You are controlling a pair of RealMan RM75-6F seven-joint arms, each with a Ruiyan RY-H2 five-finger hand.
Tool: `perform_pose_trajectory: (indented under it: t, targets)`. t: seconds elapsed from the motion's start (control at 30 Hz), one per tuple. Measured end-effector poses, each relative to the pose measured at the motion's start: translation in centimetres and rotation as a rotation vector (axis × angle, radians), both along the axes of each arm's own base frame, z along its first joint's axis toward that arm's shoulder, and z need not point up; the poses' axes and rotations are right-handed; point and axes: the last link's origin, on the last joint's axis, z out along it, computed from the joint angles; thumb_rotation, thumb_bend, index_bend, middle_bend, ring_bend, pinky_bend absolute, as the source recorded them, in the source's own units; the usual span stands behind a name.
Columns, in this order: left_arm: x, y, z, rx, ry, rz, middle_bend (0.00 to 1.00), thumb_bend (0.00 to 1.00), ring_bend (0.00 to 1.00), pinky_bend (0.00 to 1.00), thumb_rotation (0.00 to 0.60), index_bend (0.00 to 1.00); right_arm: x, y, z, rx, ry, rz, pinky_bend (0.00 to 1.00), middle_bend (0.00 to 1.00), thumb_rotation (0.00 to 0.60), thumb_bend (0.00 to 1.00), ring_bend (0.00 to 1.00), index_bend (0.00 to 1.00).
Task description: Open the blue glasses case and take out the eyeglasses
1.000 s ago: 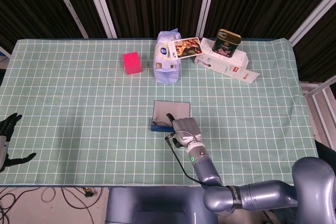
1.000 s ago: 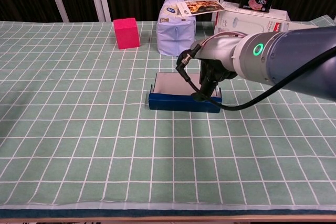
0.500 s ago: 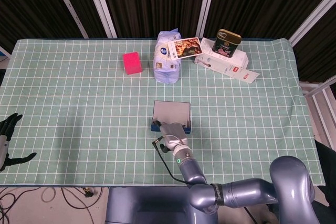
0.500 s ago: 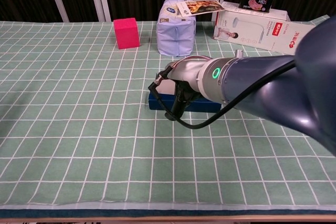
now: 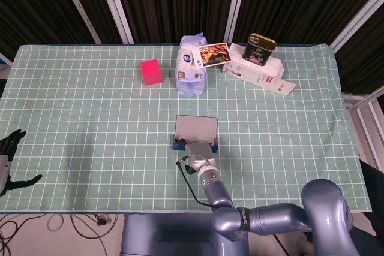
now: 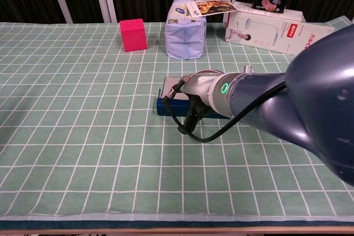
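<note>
Right hand (image 5: pixel 198 150) sits at lower centre of the head view, at the near edge of the case (image 5: pixel 195 132); its arm runs down to the bottom right of the frame, a grey metallic sleeve with a green light and a black cable looping off the wrist. Whether its fingers are apart or closed on anything cannot be told, since the wrist covers them in both views. Left hand (image 5: pixel 8 159) hangs at the lower left edge, off the table, dark fingers spread and holding nothing.

Green checked cloth covers the table (image 5: pixel 90 124). The case lies at mid-frame, a flat blue box with a flap upright at its near edge and a pale grey lining showing; its contents are hidden. At the upper middle stand a soft blue tissue pack (image 5: pixel 191 67), a white carton (image 5: pixel 258 70) with a dark tin (image 5: pixel 259 48) on it, and a pink cube (image 5: pixel 150 71).
</note>
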Motion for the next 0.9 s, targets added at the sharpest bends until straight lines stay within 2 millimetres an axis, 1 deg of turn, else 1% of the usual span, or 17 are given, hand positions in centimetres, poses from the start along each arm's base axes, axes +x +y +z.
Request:
perform_pose_trajectory:
  t: [0.13,0.27,0.47,0.63,0.77,0.87,0.9]
  targets:
    - [0.0,0.0,0.0,0.0,0.001,0.0,0.0,0.0,0.0,0.0,0.6,0.0,-0.5,0.2,0.0,0.012,0.01,-0.012,1.0,0.91,0.6,0.45,0.99,0.15]
    - [0.0,0.0,0.0,-0.001,0.001,-0.001,0.0,0.0,0.0,0.0,0.6,0.0,-0.4,0.7,0.2,0.026,0.0,-0.007,1.0,0.91,0.6,0.45,0.99,0.17]
    - [0.1,-0.1,0.0,0.002,0.003,-0.002,0.0,0.0,0.0,0.0,0.6,0.0,0.1,2.3,0.7,0.074,-0.012,0.026,1.0,0.91,0.6,0.45,0.99,0.17]
    - [0.1,-0.1,0.0,0.001,0.001,-0.002,0.0,0.0,0.0,0.0,0.6,0.0,0.1,4.2,1.5,0.124,0.006,0.051,1.0,0.91,0.6,0.45,0.99,0.22]
    - [0.1,-0.1,0.0,0.0,0.005,-0.005,0.0,0.0,0.0,0.0,0.6,0.0,-0.5,5.6,2.4,0.152,0.033,0.064,1.0,0.91,0.6,0.45,0.99,0.24]
    - [0.1,-0.1,-0.1,0.001,0.005,-0.005,0.0,0.0,0.0,0.0,0.6,0.0,-1.4,6.4,3.3,0.165,0.07,0.064,1.0,0.91,0.6,0.45,0.99,0.25]
    - [0.1,-0.1,-0.1,0.001,0.006,-0.005,0.0,0.0,0.0,0.0,0.6,0.0,-2.0,6.6,3.9,0.167,0.096,0.059,1.0,0.91,0.6,0.45,0.99,0.26]
